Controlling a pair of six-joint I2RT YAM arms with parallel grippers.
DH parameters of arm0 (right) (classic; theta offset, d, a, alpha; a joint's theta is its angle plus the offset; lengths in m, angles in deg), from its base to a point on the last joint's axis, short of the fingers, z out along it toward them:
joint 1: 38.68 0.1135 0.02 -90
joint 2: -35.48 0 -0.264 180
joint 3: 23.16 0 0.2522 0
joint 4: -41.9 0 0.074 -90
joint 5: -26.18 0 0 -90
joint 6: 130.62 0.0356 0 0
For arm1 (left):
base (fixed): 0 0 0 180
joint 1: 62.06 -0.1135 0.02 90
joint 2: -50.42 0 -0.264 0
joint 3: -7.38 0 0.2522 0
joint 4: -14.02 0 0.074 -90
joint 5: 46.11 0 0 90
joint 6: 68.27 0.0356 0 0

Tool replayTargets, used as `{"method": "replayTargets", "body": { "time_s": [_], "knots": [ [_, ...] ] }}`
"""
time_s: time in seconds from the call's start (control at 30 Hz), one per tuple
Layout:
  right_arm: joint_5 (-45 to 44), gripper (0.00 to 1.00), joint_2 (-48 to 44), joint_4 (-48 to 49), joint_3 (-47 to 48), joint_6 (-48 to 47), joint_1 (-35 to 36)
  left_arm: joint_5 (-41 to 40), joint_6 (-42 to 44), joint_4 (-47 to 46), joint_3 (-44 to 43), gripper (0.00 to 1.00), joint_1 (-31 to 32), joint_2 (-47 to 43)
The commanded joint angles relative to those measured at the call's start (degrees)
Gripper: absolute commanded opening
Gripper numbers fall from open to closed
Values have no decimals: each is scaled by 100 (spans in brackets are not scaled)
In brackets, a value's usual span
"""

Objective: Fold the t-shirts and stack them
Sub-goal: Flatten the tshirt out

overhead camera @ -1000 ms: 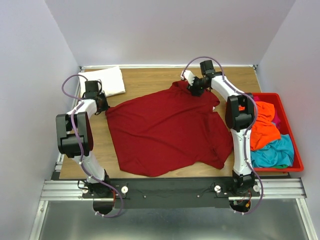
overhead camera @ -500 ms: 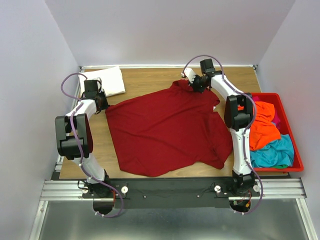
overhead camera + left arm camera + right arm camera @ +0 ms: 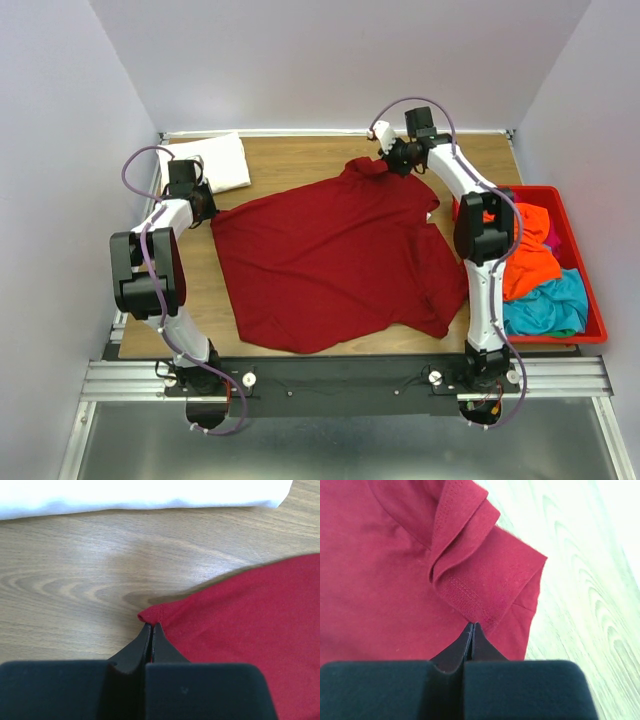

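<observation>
The dark red t-shirt [image 3: 330, 255] lies spread open on the wooden table [image 3: 300, 160]. My left gripper [image 3: 207, 213] is at its left corner. In the left wrist view the jaws [image 3: 151, 625] are shut on that corner of the red cloth [image 3: 250, 615]. My right gripper [image 3: 386, 160] is at the shirt's far edge. In the right wrist view its jaws [image 3: 471, 625] are shut on a bunched sleeve hem [image 3: 470, 580]. A folded white t-shirt [image 3: 215, 162] lies at the back left; it also shows in the left wrist view [image 3: 140, 492].
A rigid red bin [image 3: 596, 318] stands at the right edge, holding crumpled orange [image 3: 525, 258] and teal [image 3: 550, 305] shirts and a bit of magenta cloth. The right arm's link crosses the bin's near-left rim. Walls close in the table at back and sides.
My right gripper has closed on the shirt's far sleeve and risen a little. The left arm has not moved.
</observation>
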Motion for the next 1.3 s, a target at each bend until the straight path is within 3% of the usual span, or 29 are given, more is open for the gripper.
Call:
{"method": "replayTargets", "body": {
  "time_s": [0.0, 0.3, 0.77, 1.0, 1.27],
  "knots": [
    [352, 1, -621, 13, -405, 329, -5, 114, 82, -147, 64, 0, -23, -277],
    [793, 1, -1598, -110, -2075, 293, 669, 166, 82, -164, 55, 0, -23, -286],
    [-76, 1, -324, -180, -1313, 1181, 1401, 237, 109, -182, 81, 0, -31, -234],
    [-156, 32, -393, -180, -1101, 1252, 1401, 254, 117, -182, 73, 0, -31, -225],
    [-191, 39, -736, -198, -1241, 1015, 1392, 307, 117, -173, 73, 0, -31, -234]
  ]
}}
